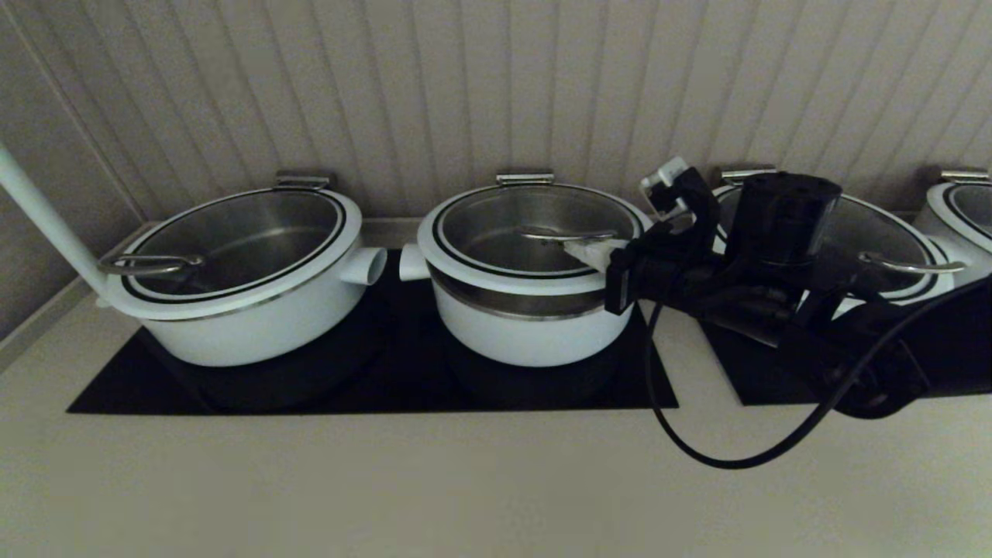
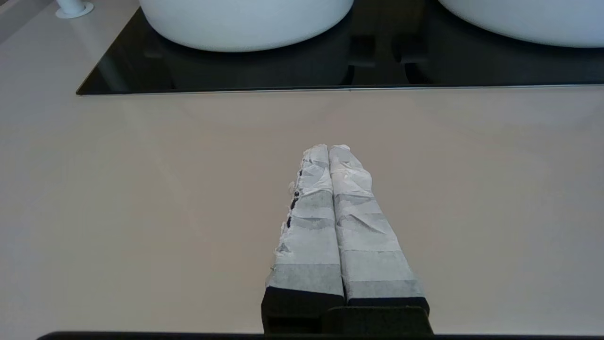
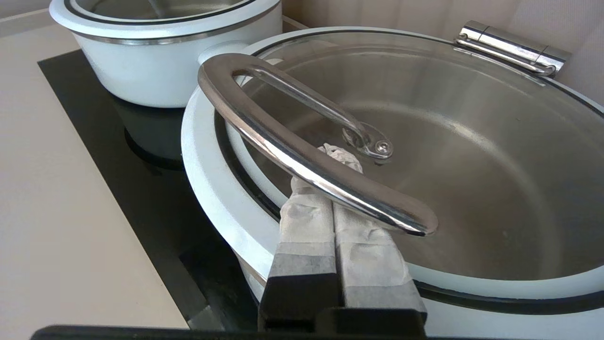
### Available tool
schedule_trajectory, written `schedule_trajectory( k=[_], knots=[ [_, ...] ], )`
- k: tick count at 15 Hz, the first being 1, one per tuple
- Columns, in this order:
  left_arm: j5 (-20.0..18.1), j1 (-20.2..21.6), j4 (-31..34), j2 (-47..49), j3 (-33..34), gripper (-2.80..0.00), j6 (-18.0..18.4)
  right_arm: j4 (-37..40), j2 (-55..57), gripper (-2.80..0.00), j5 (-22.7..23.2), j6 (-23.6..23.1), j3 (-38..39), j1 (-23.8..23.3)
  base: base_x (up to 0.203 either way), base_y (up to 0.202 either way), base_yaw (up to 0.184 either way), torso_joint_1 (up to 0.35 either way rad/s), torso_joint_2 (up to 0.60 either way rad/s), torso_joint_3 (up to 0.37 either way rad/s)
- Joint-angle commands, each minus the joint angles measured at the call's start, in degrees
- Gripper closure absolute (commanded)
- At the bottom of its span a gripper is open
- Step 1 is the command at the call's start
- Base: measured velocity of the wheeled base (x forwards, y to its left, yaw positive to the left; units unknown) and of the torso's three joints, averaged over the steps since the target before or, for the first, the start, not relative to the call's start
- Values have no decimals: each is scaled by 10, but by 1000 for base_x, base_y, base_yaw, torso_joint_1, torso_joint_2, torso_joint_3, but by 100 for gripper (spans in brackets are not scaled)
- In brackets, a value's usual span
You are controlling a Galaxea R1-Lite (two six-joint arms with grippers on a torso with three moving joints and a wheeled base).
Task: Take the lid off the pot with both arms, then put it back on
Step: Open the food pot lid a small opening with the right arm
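Fingers pressed together, the right gripper [image 3: 337, 158] is sliding under the steel loop handle [image 3: 302, 156] of the lid [image 1: 535, 225], holding nothing. The pot [image 1: 527, 310] is sitting at the right end of the black cooktop [image 1: 372, 387], close to the counter's [image 1: 387, 480] back edge, lid tilted slightly open. The left gripper [image 2: 329, 150], likewise closed and empty, is hovering over bare counter near the cooktop's front edge. Best move, I'd say: bring the left in to share the handle, then raise both evenly so the hinge [image 1: 525, 179] isn't twisted.
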State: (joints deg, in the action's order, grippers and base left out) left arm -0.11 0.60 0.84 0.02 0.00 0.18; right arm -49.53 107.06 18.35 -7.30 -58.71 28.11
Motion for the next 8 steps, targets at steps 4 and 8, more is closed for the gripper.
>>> schedule_trajectory(
  k=[4,8],
  knots=[
    [-1,0,0,0,0,0,7,-4,-1,0,2,-1,1,-12,0,0,0,0,0,0],
    [-12,0,-1,0,-1,0,117,-5,3,0,2,-1,2,-15,0,0,0,0,0,0]
  ],
)
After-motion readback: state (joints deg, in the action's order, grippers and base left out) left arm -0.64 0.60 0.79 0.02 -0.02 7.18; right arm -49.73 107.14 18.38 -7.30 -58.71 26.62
